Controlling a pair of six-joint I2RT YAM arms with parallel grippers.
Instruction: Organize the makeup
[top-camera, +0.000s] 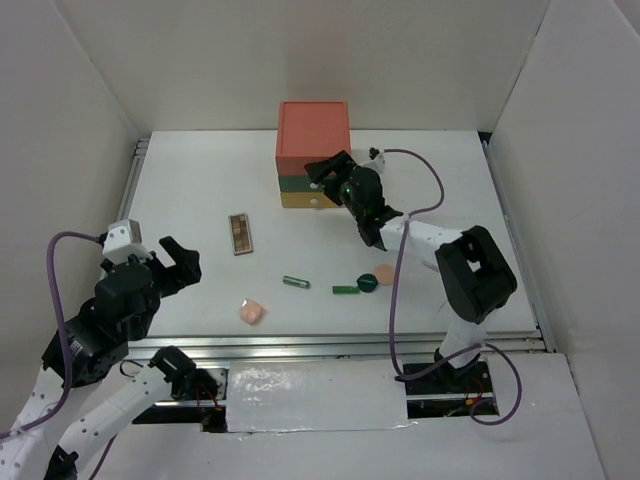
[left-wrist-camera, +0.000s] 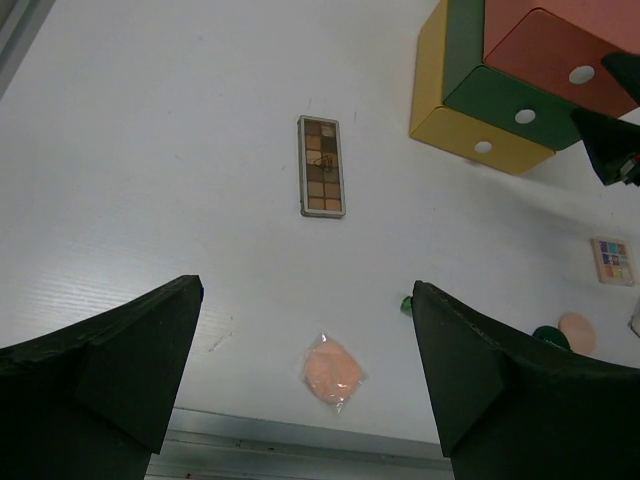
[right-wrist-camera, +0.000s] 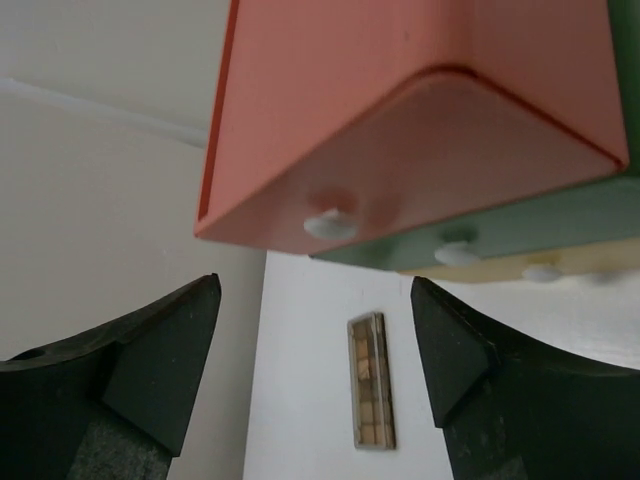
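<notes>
1. White table (top-camera: 200, 190), pale panels on three sides. The drawer box (top-camera: 313, 150) stands at the far side, and all three drawers look shut to me.
2. My right pincer (top-camera: 333, 176) is up at the box front, fingers spread wide with nothing between them. The red drawer's white knob (right-wrist-camera: 330, 224) sits just above the gap, untouched.
3. My left pincer (top-camera: 183, 258) is fully wide and empty, hanging over the near-left of the table.
4. From the left pincer:
   - brown palette (left-wrist-camera: 322, 166) straight ahead, well apart
   - wrapped peach puff (left-wrist-camera: 331, 371) close under the gap
   - multicolour palette (left-wrist-camera: 612, 260) far off to the right
5. Behind and below the right pincer, toward my base, lie:
   - one green tube (top-camera: 295, 283) by itself
   - a second tube (top-camera: 346, 290) just beside the round compact (top-camera: 368, 284)
   - a bare peach puff (top-camera: 384, 272) just beside that compact
6. I find no pinkish palette in any view.
7. Judgement: nothing is stowed yet and every visible piece lies loose on the table, so the whole sort is left. Opening the red drawer looks like the step in hand.
</notes>
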